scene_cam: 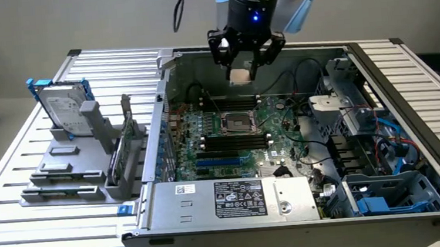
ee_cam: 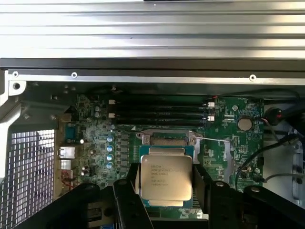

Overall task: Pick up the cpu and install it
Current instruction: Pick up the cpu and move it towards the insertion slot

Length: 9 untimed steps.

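The gripper (scene_cam: 240,70) is clamped on the cpu (scene_cam: 239,76), its fingers (ee_cam: 129,193) pressing two opposite edges. It holds the chip in the air over the open computer case (scene_cam: 157,146), well above the motherboard (scene_cam: 280,136). In the exterior view the socket (scene_cam: 236,122) lies at about 6 o'clock from the chip, and the hard drive (scene_cam: 65,109) stands on the worktop (scene_cam: 48,243) well apart at 9 o'clock. To do this step well, I judge the chip should be kept flat and brought squarely over the socket, with its corners matched to the frame. It should then be lowered with no sideways push, since the contacts would likely bend easily. The exterior view gives the chip's height above the board and the cables (scene_cam: 304,67) nearby. The wrist view adds the printed metal lid, the grip on both edges, and the socket frame just beyond the chip, not yet centred under it.
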Available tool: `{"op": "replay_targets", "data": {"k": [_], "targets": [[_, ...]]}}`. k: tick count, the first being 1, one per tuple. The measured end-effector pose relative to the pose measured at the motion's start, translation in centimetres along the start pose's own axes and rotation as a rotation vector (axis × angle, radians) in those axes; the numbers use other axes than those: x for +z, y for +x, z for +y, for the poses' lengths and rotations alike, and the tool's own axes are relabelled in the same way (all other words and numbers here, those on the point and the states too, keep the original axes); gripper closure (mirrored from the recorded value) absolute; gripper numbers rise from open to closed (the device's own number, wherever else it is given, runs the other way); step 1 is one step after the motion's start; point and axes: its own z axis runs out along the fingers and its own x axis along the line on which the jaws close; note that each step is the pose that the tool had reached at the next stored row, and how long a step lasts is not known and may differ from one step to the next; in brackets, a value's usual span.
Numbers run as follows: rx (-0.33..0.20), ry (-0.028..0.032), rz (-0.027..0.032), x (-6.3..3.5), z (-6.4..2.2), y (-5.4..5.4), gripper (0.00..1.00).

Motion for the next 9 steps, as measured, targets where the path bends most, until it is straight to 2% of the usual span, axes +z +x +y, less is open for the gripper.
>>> {"op": "replay_targets", "data": {"k": [4,9], "targets": [[0.0,-0.0001,0.0,0.7,-0.08,-0.5,0.45],[0.0,-0.0001,0.0,1.59,-0.3,-0.6,0.45]]}}
